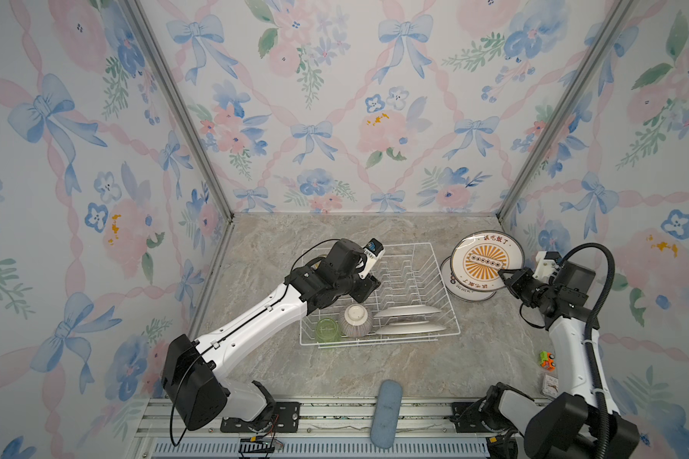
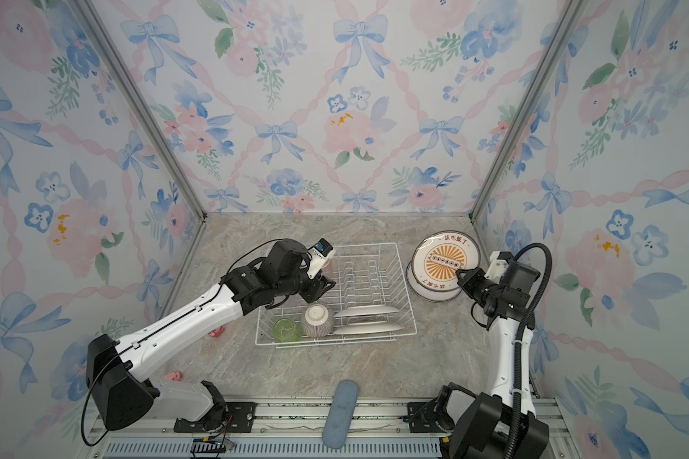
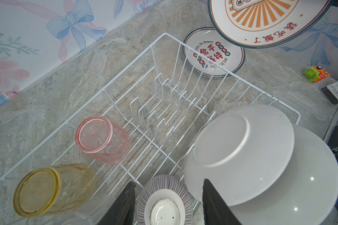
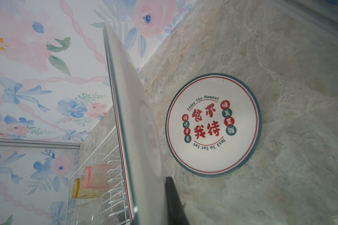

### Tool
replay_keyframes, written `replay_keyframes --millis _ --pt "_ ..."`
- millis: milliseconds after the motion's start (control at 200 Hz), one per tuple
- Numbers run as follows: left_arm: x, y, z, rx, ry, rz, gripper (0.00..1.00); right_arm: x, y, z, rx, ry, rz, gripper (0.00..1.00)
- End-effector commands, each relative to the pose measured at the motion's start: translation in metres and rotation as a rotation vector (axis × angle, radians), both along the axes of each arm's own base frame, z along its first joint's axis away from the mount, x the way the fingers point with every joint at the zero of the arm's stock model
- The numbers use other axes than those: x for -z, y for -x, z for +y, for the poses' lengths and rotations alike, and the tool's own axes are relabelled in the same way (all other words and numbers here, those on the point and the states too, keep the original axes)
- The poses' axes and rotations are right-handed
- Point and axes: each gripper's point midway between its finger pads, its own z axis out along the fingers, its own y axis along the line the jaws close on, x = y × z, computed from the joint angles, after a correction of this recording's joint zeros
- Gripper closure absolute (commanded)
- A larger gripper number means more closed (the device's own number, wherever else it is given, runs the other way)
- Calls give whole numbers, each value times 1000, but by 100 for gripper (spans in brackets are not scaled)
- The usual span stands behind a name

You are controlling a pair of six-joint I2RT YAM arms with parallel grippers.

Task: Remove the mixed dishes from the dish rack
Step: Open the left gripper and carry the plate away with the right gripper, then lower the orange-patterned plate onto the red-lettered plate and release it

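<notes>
Floral wallpaper with blue bows closes in three sides of a marbled grey bench point(image 1: 374, 369), and the dish rack point(image 1: 406, 278) sits at its middle. Beside the rack on the right arm's side, the right tool point(image 1: 506, 276) is pinched shut on the rim of the sunburst plate point(image 1: 486, 258), holding it tilted above the stack of plates point(image 1: 474, 296) that lies flat on the bench just outside the rack wall. That plate looks stiff, glossy and likely breakable, so the thin rim grip could let it swing or slip; lowering it flat onto the stack seems the safe way down. Inside the rack, at the end nearest the arm bases, two plates point(image 1: 408, 311) stand on edge in the slots, with the striped bowl point(image 1: 355, 320) upside down next to them and the green tumbler point(image 1: 327, 329) beyond it. The left tool point(image 3: 169, 182) hovers over the rack with its jaws about half apart and nothing between them, the bowl lying just below and ahead of it. The bowl's ribbed wall should give friction, and its raised foot ring is a likely hold. The pink tumbler point(image 3: 103, 139) and yellow tumbler point(image 3: 47, 189) stand upside down farther along the rack's left side; they look light and thin.
</notes>
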Motion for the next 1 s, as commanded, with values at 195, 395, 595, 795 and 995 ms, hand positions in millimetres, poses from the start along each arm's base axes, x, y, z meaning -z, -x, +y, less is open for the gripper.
replay_keyframes --millis 195,395,595,795,995 --pt "9 -10 -8 -20 -14 -9 49 43 -7 -25 95 -10 114 100" --pt "9 -10 -12 -6 -27 -21 51 70 -15 -34 121 -32 160 100" --pt "8 -10 -14 -3 -19 -16 48 92 -23 -33 117 -82 179 99" --pt "8 -10 -16 1 -15 -16 49 104 -31 -34 113 -117 186 99" --pt "10 -11 -22 19 -8 -4 50 114 -37 -32 100 -158 189 99"
